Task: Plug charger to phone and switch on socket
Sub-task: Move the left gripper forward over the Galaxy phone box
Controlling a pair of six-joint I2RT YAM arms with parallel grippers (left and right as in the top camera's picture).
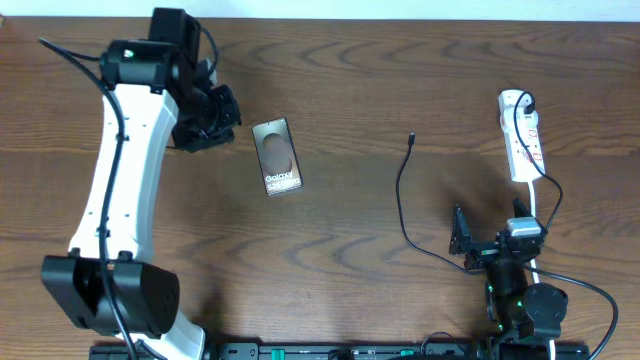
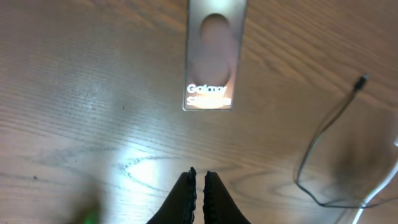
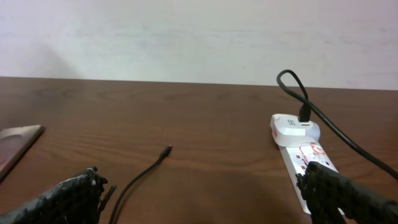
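We are holding the left gripper (image 2: 199, 193) narrow, gripping nothing, over the table (image 1: 350, 60) just beside the phone (image 1: 276, 157). The right gripper (image 3: 200, 180) is standing wide (empty). The charger (image 1: 411, 140) tip is lying unplugged between phone and socket (image 1: 522, 135), touching neither.

We identify a dark brown wood-grain table (image 1: 330, 270) filling the overhead view, a plain pale wall (image 3: 186, 37) rising behind its far edge in the right wrist view, and a black rail (image 1: 300, 352) with small green marks along its near edge.
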